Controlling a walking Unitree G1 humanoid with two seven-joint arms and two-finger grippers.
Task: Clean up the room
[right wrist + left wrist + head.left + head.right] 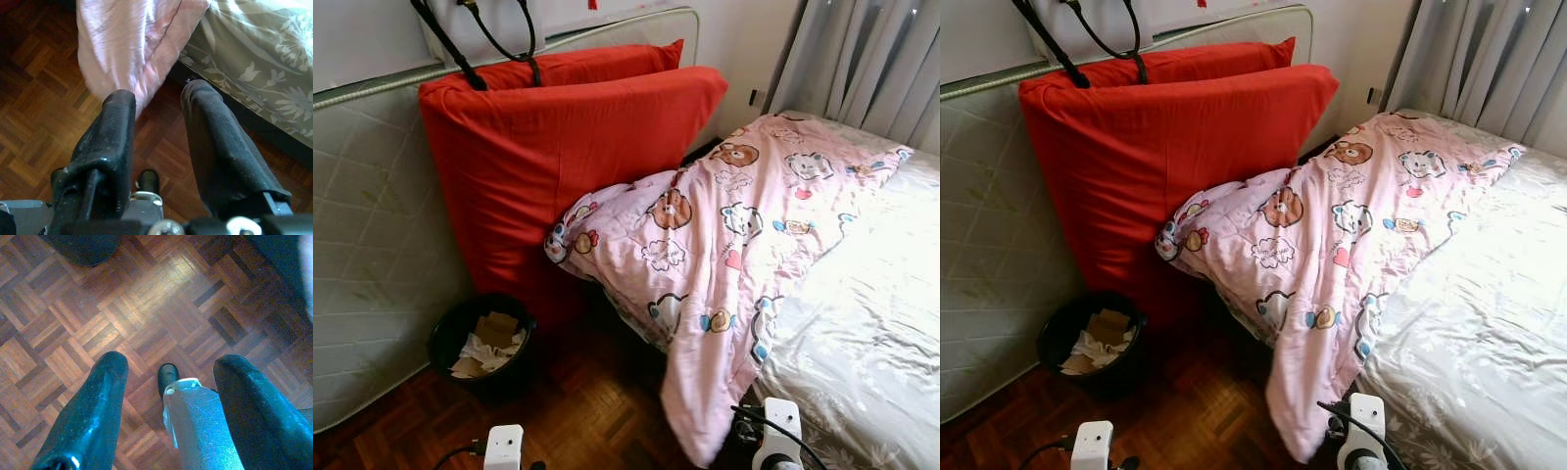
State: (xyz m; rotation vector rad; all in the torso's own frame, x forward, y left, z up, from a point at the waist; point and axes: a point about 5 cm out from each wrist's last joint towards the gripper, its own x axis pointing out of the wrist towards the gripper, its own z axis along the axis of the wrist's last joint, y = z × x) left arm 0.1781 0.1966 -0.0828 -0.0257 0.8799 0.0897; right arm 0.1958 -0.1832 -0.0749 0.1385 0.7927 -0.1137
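the bed (871,323) takes up the right side of the room, its pale flowered sheet bare along the near part. leaning against the wall to the left stands a quilted grey mattress (367,245), and propped in front of it are two red cushions (558,147), upright, with black bag straps (475,44) hanging over their top edge.

the pink cartoon quilt (724,245) lies bunched and crooked across the bed. one end is pushed up against the red cushions, and a long corner spills over the bed's side and hangs down to the parquet floor (578,411). it is not spread or folded, so by my reckoning the quilt is the piece of tidying now in hand.

a black bin (480,348) sits on the floor at the foot of the cushions, holding cardboard and crumpled paper.

the right end effector (159,100) hangs low beside the bed with its fingers parted wide and nothing between them; the dangling quilt corner is just beyond its tips, the left finger near or at the cloth. the left end effector (168,369) points at bare floor, also spread wide and empty.

a next move would likely call for the right fingers to close on that hanging corner, gripping enough cloth that it won't slip, then lifting it back over the bed's edge.
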